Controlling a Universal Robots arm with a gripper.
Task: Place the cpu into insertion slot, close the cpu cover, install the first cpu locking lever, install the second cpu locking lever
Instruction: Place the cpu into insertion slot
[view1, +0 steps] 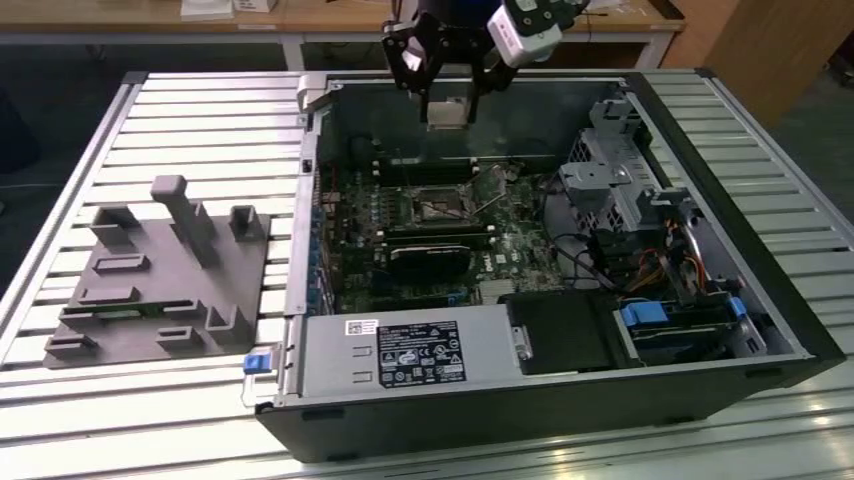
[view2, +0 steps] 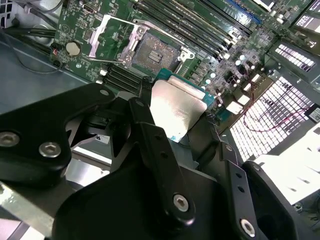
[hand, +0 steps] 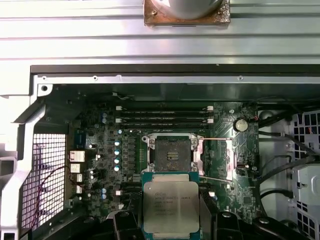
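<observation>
**Component state.** The cpu (hand: 171, 204), a small flat square chip with a pale silver metallic face and a green edge, is clamped between the two black fingers (view2: 150, 142) of the gripper (hand: 171, 224), one finger on each opposite edge. It is held above the green motherboard (hand: 97, 137), apart from it and not seated.

**Socket.** The insertion slot (hand: 171, 152), a small square socket with a dark centre and a silvery metal rim, lies uncovered with nothing in it. The cpu cover (hand: 216, 159), a thin silvery metal frame plate, is swung open to one side of the slot. Long narrow black memory slots (hand: 165, 119) run just beside another side of the slot.

**Surroundings.** In the exterior view the gripper hangs over the far part of the open black computer case (view1: 534, 405). The case lies on a slatted aluminium table (view1: 200, 130). A grey moulded fixture (view1: 147, 290) stands on the table at the exterior view's left, apart from the case.
</observation>
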